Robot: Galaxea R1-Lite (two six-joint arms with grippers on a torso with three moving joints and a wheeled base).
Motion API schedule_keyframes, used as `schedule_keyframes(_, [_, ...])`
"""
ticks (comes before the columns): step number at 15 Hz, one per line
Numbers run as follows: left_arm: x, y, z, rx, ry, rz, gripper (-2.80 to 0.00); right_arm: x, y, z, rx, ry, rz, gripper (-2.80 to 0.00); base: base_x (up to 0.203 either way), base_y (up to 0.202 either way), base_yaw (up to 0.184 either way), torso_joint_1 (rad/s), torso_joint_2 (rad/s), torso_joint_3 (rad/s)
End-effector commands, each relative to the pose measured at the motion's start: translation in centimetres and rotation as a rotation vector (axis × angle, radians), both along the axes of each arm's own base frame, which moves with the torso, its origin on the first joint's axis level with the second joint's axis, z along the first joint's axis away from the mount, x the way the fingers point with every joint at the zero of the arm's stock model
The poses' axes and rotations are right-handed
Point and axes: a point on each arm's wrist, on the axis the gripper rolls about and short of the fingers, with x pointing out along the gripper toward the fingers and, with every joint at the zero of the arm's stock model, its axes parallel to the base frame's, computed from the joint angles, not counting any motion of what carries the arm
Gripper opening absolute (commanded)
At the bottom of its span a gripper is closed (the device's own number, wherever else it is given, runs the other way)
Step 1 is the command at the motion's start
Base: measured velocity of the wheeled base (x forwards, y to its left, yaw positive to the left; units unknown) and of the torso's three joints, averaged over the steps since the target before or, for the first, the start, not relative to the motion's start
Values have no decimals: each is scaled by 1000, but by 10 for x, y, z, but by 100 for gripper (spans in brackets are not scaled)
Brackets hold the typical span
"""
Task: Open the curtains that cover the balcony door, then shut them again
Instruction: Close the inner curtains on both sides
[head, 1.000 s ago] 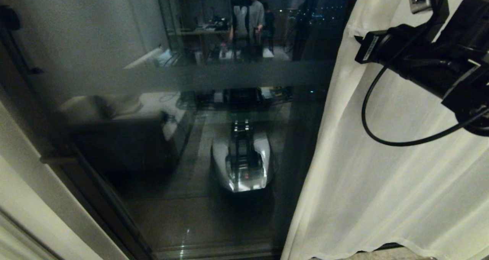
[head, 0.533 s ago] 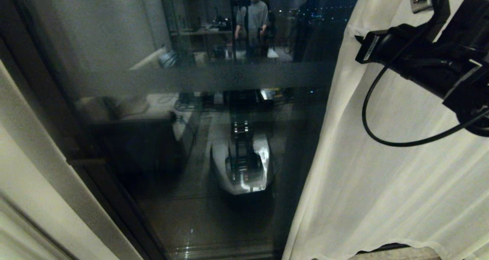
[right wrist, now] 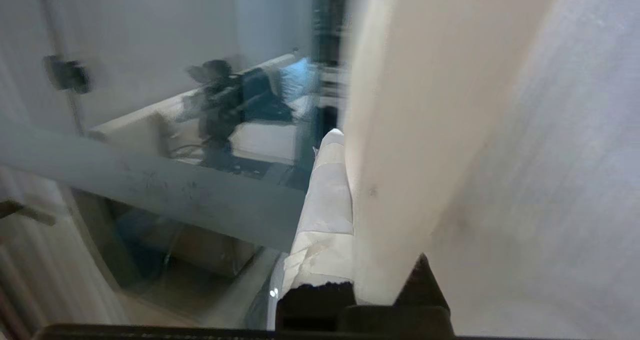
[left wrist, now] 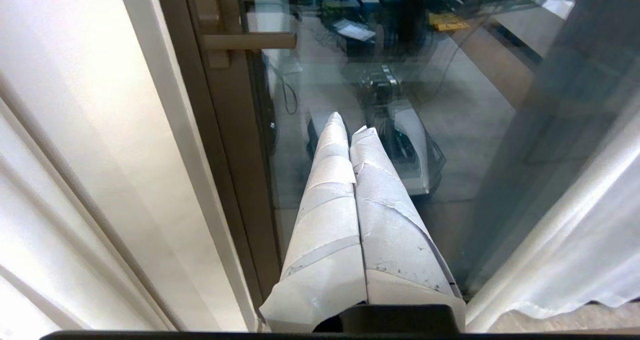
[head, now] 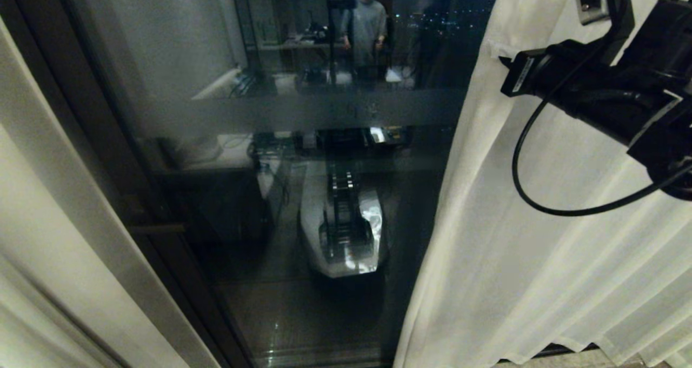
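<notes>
Person (head: 367, 25) reflected in glass; sofa (right wrist: 165, 125) reflection.

1. Head view dim, my balcony door (head: 324, 141) glass dark and mirror-like, reflecting the lit room.
2. Curtains (head: 540, 249) right of the door brightest.
3. Right wrist view motion-blurred, soft near curtain.
4. Left wrist view sharper, brighter.

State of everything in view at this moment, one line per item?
right curtain: drawn aside, its edge clamped in the right gripper.
left curtain: pulled aside at the left.
balcony door: shut, glass uncovered.
right gripper: shut on curtain edge.
left gripper: shut, holding nothing.
</notes>
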Motion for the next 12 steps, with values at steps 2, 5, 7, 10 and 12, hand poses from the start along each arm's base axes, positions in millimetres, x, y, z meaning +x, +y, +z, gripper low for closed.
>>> schedule_keyframes(2, [0, 0, 0, -1, 1, 0, -280, -1, 0, 1, 2, -9, 2, -280, 0, 0, 0, 0, 0, 0])
schedule_keyframes(5, [0, 0, 0, -1, 0, 0, -280, -1, 0, 1, 2, -9, 2, -280, 0, 0, 0, 0, 0, 0])
schedule_keyframes(7, [0, 0, 0, -1, 1, 0, -280, -1, 0, 1, 3, -9, 0, -280, 0, 0, 0, 0, 0, 0])
schedule_keyframes(10, [0, 0, 0, -1, 1, 0, -280, -3, 0, 4, -15, -25, -6, -280, 0, 0, 0, 0, 0, 0])
schedule_keyframes(12, [0, 0, 0, -1, -1, 0, -280, -5, 8, 6, -45, -45, 10, -280, 0, 0, 0, 0, 0, 0])
